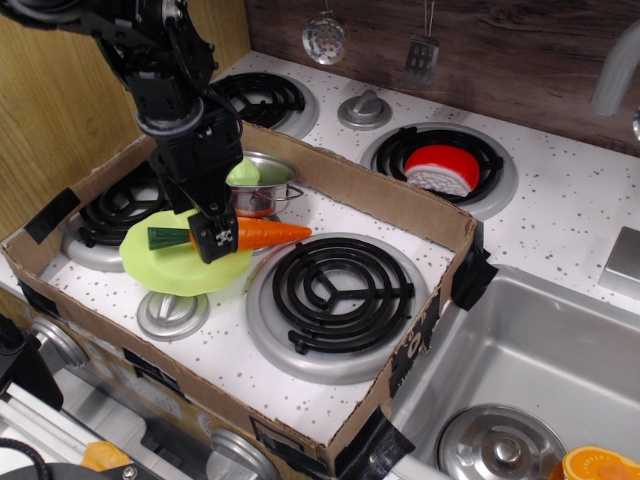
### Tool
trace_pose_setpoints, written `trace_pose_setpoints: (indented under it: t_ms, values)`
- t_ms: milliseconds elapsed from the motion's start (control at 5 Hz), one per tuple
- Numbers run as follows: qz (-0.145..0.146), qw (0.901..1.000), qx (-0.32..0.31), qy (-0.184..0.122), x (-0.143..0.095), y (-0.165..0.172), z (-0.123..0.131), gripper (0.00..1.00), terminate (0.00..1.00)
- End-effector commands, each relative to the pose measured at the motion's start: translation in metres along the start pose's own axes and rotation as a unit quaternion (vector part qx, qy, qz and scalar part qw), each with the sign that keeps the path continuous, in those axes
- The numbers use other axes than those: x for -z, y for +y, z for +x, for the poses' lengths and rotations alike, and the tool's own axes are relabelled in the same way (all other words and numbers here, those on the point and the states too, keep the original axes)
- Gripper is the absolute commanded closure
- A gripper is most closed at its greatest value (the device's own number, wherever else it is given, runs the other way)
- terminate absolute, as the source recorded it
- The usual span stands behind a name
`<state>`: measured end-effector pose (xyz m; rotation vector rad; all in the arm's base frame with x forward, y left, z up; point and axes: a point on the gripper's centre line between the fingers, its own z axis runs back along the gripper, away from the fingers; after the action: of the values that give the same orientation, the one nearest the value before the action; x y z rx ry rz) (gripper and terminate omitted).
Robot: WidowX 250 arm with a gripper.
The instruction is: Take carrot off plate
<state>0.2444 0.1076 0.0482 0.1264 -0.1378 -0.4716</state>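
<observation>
The orange carrot [268, 233] lies across the lime-green plate [165, 270], with its green stem [166, 238] to the left and its tip past the plate's right rim. My gripper [213, 238] is down over the carrot's thick end, just right of the stem. One black finger [215, 242] stands in front of the carrot and hides that part of it. The other finger shows behind the carrot, and so does the gap between the jaws. The carrot still rests on the plate.
A cardboard wall [400, 205] boxes in the stove top. A steel pot [262, 190] with a pale green lump stands just behind the plate. A coil burner [335, 290] is to the right and another [120, 205] to the left. A sink [540, 370] is at the far right.
</observation>
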Motion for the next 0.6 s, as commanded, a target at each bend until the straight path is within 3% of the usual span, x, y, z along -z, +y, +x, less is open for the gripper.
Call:
trace_pose_setpoints:
  t_ms: [0,400]
  values:
    - [0.005,0.9999,-0.003,-0.010,-0.0002,0.0145,0.0066,0.00,0.00]
    - [-0.008,0.9998,-0.017,-0.006,0.0046,0.0108,0.0007,0.00,0.00]
